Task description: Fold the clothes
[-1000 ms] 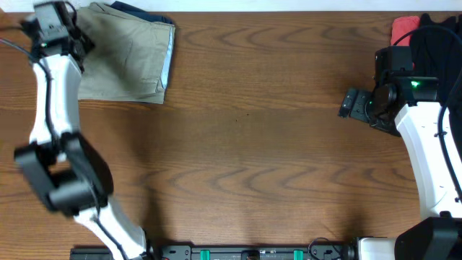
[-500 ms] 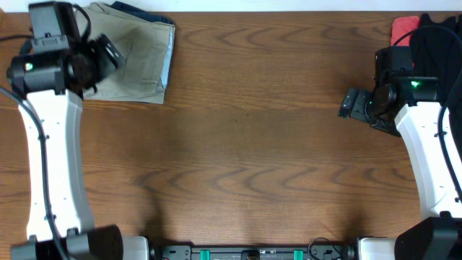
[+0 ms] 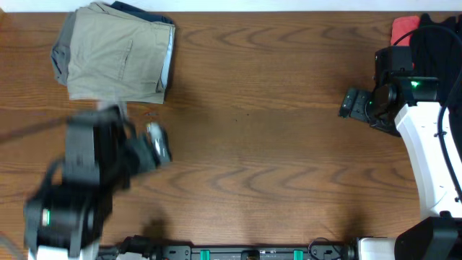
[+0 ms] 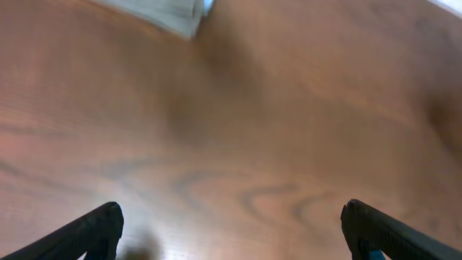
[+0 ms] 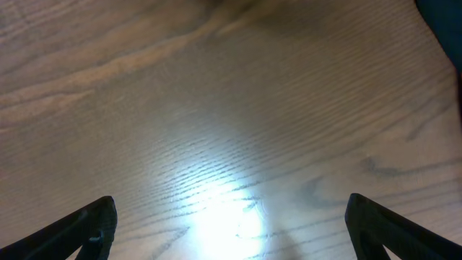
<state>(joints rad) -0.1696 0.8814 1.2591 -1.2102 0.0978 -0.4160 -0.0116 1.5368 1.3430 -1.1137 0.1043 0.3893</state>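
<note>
Folded khaki-beige shorts (image 3: 119,54) lie at the table's far left corner on a navy piece (image 3: 141,10). A pale corner of the pile (image 4: 170,13) shows at the top of the blurred left wrist view. My left gripper (image 3: 157,142) is open and empty over bare wood, in front of the pile and apart from it; the left wrist view (image 4: 231,227) shows its fingers wide apart. My right gripper (image 3: 349,105) is open and empty over bare wood at the right (image 5: 231,224). A red piece (image 3: 404,27) and black cloth (image 3: 437,54) lie at the far right.
The brown wooden table (image 3: 253,144) fills the view. The right arm's white link (image 3: 429,155) stands along the right edge. The left arm's black base (image 3: 65,217) is at the front left. A black and green bar (image 3: 253,253) runs along the front edge.
My left arm has swung away from the folded shorts toward the front left of the table, leaving the pile uncovered. The right arm has not moved.
</note>
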